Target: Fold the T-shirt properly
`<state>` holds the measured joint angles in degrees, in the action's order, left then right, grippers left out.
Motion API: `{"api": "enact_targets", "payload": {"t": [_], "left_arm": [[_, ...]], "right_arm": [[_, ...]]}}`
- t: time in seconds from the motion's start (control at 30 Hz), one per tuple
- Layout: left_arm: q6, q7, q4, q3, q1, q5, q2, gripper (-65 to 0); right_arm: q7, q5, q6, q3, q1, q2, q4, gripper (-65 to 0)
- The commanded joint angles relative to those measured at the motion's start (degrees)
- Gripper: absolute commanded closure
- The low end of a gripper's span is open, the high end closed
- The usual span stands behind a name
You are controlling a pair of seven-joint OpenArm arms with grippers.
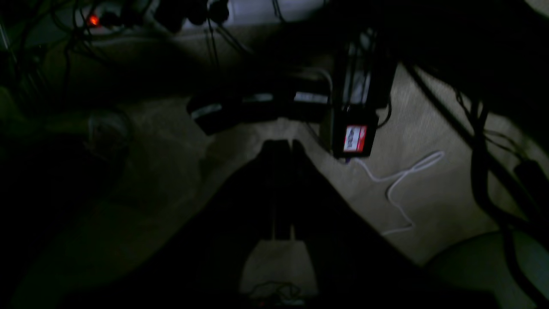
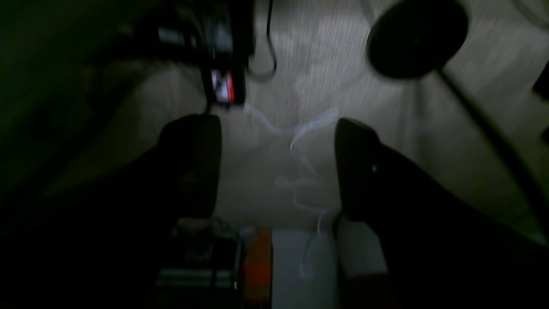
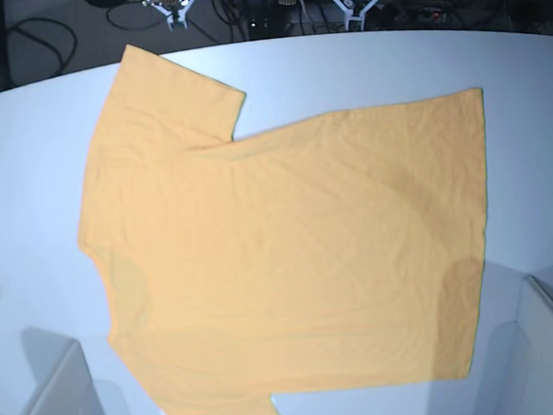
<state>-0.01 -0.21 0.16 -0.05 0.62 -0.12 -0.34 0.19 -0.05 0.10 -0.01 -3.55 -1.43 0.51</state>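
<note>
so the t-shirt (image 3: pixel 289 254) lies spread flat on the bench (image 3: pixel 343 70), ready for folding; our left gripper (image 1: pixel 283 148) looks clenched empty, right gripper (image 2: pixel 276 165) released, both seemingly parked away.

Base: overhead, facing down on table (image 3: pixel 532 66), T-shirt (image 3: pixel 289 254) filling frame.
Wrist views: low, dim, facing carpeted floor; both showing white cable (image 1: pixel 399 180) and red-labelled box (image 2: pixel 223 86).
</note>
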Motion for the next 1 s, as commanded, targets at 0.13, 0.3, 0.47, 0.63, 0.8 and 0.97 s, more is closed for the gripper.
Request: {"api": "enact_targets", "payload": {"t": [0.13,0.3,0.47,0.63,0.8,0.97], "left_arm": [[0.1,0.3,0.0,-0.1,0.7,-0.2,0.1,-22.7],[0.1,0.3,0.1,-0.1,0.9,-0.2,0.1,-38.0],[0.1,0.3,0.1,-0.1,0.9,-0.2,0.1,-22.1],[0.1,0.7,0.0,-0.1,1.0,-0.2,0.1,0.0],[0.1,0.8,-0.2,0.0,1.5,-0.3,-0.7,0.0],[-0.1,0.2,5.2,0.7,6.5,0.4,-1.4,0.0]], "right_arm": [[0.2,-0.1,0.3,-0.1,-0.6,0.0,0.1,0.0],[0.2,-0.1,0.3,-0.1,-0.5,0.1,0.1,0.0],[0.2,-0.1,0.3,-0.1,-0.6,0.1,0.1,0.0],[0.0,-0.2,0.3,-0.2,-0.7,0.1,0.1,0.0],[-0.2,-0.3,0.3,-0.3,-0.6,1.6,0.1,0.0],[0.2,-0.2,0.3,-0.1,-2.9,4.0,0.5,0.0]]}}
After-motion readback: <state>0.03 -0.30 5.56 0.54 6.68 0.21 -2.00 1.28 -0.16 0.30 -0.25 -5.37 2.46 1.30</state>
